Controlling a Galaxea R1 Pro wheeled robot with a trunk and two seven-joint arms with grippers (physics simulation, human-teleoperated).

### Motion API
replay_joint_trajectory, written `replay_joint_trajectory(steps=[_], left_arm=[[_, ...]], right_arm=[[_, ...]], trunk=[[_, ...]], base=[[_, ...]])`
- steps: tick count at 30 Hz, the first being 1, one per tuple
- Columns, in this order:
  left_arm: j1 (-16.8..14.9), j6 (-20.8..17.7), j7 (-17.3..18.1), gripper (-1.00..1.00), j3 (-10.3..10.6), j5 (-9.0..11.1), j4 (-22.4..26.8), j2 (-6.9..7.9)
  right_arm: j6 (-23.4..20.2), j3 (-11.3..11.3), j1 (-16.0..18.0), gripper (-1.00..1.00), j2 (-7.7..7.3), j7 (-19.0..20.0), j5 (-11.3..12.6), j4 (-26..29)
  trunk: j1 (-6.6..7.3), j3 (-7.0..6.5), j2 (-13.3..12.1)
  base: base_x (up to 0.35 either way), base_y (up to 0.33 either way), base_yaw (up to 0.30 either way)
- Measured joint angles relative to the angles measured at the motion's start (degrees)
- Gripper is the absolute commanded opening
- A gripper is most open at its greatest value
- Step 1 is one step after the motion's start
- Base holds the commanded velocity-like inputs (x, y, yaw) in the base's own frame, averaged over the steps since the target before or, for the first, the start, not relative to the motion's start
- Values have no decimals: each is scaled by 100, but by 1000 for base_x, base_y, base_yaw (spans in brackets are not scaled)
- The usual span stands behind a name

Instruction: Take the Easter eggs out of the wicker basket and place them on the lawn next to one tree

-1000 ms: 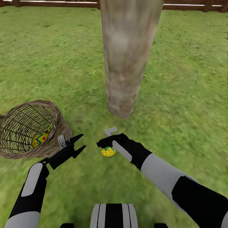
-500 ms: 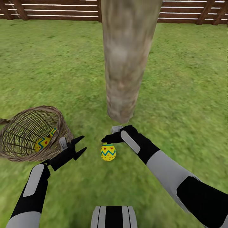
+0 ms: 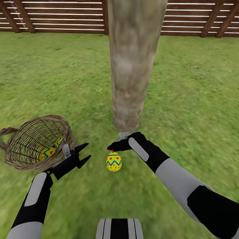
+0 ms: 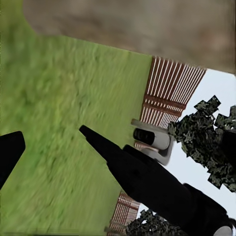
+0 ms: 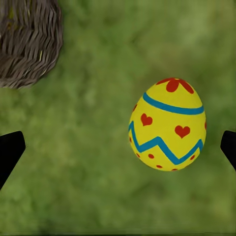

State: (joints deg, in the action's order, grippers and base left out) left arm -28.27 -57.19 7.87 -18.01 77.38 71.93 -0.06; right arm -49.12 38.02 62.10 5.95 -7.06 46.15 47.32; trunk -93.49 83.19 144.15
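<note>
Head view: right end effector (image 3: 113,146) hovers just above a yellow egg (image 3: 114,161), fingers spread, nothing held. Egg stands upright on the lawn (image 3: 186,86), near the foot of the tree trunk (image 3: 131,66). Left end effector (image 3: 84,153) also spread and empty, just beside the upright wicker basket (image 3: 20,156). Two more eggs lie inside the basket. Slatted fence (image 3: 199,16) behind.

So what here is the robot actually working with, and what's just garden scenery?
Part of the job:
- egg on the grass
- wicker basket, upright, with two eggs inside
- tree trunk
- lawn
- right gripper, jaws open

Just scenery:
- wooden fence
</note>
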Motion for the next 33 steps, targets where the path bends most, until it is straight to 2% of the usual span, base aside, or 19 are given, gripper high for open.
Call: replay_joint_trajectory(steps=[11,25,33], left_arm=[[0,-5,-1,100,0,4,-17,-1],[33,-3,34,100,0,6,1,-1],[36,-3,32,100,0,299,104,14]], right_arm=[[0,8,-7,100,12,0,2,1],[2,9,-5,100,30,0,1,7],[8,9,-5,100,24,0,0,7]], trunk=[[28,-244,-15],[67,-554,-33],[88,-732,-44]], base=[[-312,160,29],[-21,13,280],[0,0,291]])
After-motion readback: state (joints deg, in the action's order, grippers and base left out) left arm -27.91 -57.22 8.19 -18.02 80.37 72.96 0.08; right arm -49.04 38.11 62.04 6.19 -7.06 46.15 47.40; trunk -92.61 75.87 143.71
